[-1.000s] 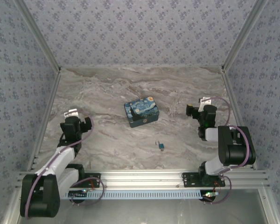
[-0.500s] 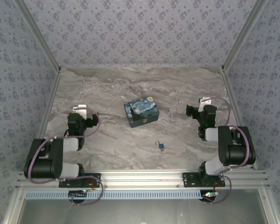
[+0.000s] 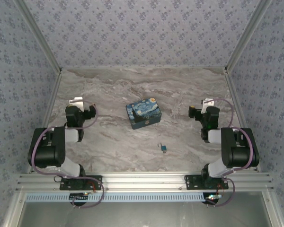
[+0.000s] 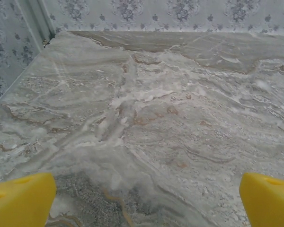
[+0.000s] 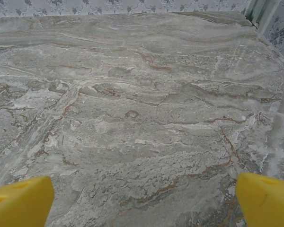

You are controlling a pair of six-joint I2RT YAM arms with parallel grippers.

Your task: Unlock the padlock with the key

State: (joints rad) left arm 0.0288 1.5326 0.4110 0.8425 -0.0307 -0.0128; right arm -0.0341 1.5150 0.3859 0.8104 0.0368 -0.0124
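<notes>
Tiny blue-bodied padlock (image 3: 164,149) lies loose on the marbled grey surface (image 3: 113,142), toward the near edge, slightly right of centre. Its shackle is too small to make out, so locked or not is unclear. The key (image 3: 158,144) is a dark thin sliver, smaller, just beside the padlock's far-left side. Whether they touch is unclear.

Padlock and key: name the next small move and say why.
Likely swing the right gripper toward the key, which lies loose beside the padlock toward the front of the table. It and the left gripper are open and empty, and the pair lies closer to the right arm.
</notes>
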